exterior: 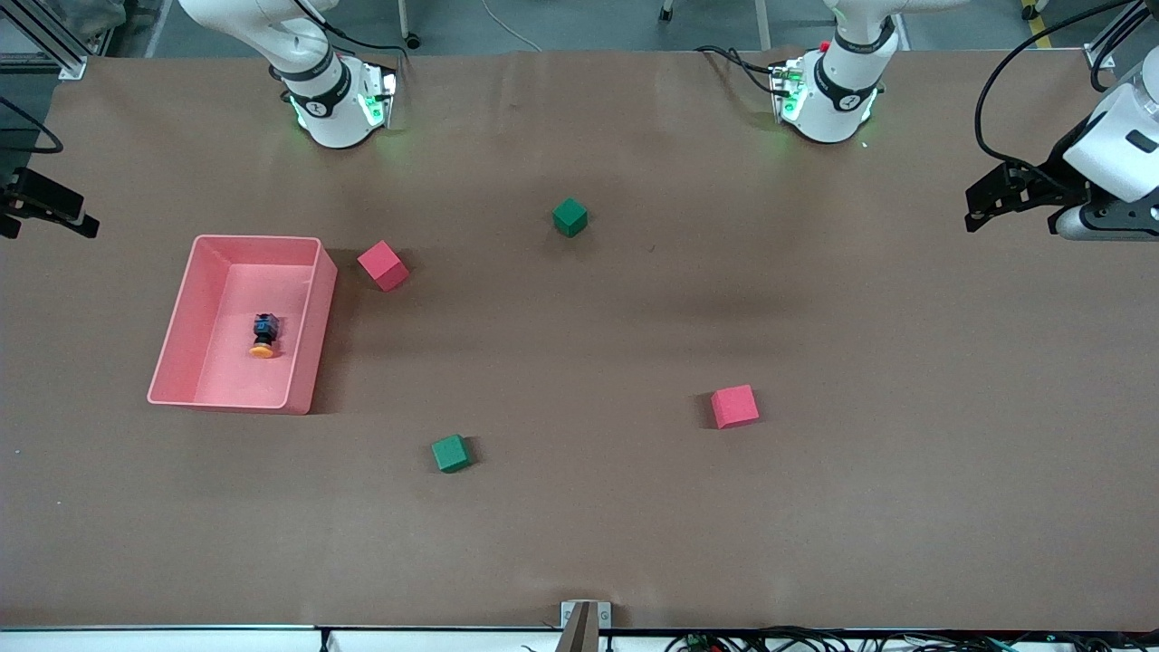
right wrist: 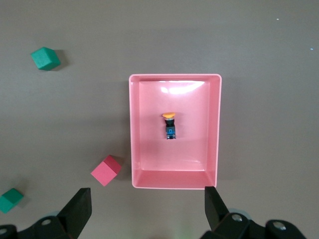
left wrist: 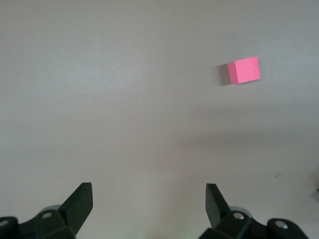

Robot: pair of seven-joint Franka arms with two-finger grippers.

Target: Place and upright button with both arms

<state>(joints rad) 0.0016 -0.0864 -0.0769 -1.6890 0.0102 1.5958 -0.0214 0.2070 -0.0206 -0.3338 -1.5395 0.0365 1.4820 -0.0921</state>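
The button [exterior: 263, 336] lies on its side on the floor of the pink tray [exterior: 312, 335], its orange cap turned toward the front camera and its black-and-blue body pointing toward the robots' bases. The tray sits at the right arm's end of the table. The right gripper [right wrist: 144, 209] hangs released high above that end, its two black fingers [right wrist: 79, 206] spread wide with nothing between them; in the right wrist view the tray and button lie straight ahead of the open fingers. A red cube [exterior: 383, 265] sits just beside the tray, and two green cubes [exterior: 569, 217] [exterior: 450, 453] lie farther toward the table's middle. The left gripper [exterior: 976, 206] is raised over the left arm's end of the table, also released, its fingers [left wrist: 215, 201] apart and empty over bare brown tabletop [exterior: 815, 507]. Ahead of it and off to one side lies a second red cube [exterior: 734, 406], well apart from the fingers.
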